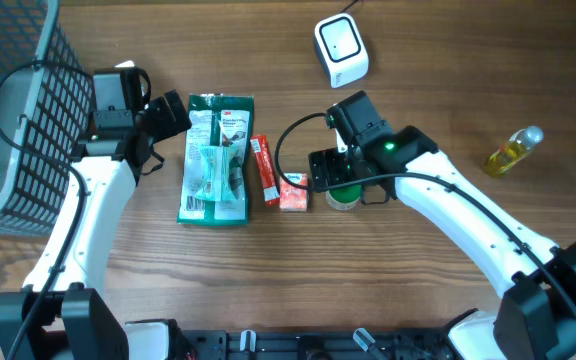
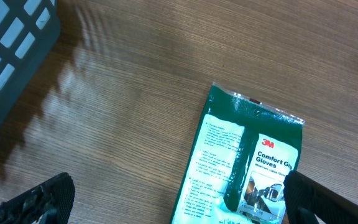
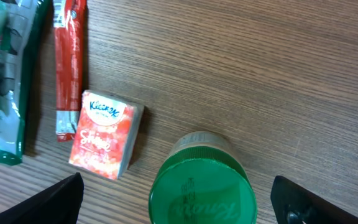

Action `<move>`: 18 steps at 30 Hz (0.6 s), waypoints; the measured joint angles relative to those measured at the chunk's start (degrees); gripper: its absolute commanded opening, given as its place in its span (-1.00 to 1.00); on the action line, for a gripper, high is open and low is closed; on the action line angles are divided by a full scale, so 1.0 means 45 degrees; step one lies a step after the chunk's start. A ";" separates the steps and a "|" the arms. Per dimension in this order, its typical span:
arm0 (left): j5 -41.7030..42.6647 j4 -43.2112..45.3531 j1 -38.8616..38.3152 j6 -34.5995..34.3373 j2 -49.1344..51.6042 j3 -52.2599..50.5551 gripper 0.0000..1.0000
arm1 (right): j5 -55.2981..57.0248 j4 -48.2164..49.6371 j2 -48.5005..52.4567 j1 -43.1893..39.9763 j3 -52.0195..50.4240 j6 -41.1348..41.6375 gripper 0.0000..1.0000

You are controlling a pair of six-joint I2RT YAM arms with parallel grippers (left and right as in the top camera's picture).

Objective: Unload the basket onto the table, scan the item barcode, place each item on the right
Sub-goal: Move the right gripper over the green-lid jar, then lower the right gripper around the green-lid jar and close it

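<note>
Overhead view puts the white scanner (image 1: 341, 50) at the upper middle of the wooden table (image 1: 418, 60), apart from all the items. Below it the right gripper (image 1: 330, 178) hangs over a jar with a green lid (image 3: 202, 190). From above the arm covers most of this jar and only a green edge shows. In the right wrist view the lid sits at the bottom middle, cut off by the frame edge, and its embossed writing is too faint to read. The fingers (image 3: 48, 205) stand wide at the lower corners, clear of the lid on both sides, so this gripper grasps nothing.

Left of the jar lie a Kleenex tissue pack (image 1: 293, 192), a red stick pack (image 1: 264, 170) and a green glove pack (image 1: 216, 158). The left gripper (image 1: 173, 113), beside the glove pack's upper left corner, is spread wide and empty. In its wrist view only dark finger tips show, and the pack's lower part is cut off. A dark basket (image 1: 18, 110) at the upper left runs out of frame. A small yellow bottle (image 1: 513, 150) lies at the right.
</note>
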 measured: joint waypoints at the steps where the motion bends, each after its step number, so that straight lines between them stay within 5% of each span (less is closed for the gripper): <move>1: 0.0000 0.0000 0.0000 0.0000 0.0000 0.0000 1.00 | 0.0034 -0.0005 0.0087 0.0019 0.0000 0.0000 0.95; 18: 0.0000 0.0000 0.0000 0.0000 0.0000 0.0000 1.00 | 0.0194 -0.1219 0.1311 0.0019 -0.0010 0.0058 0.79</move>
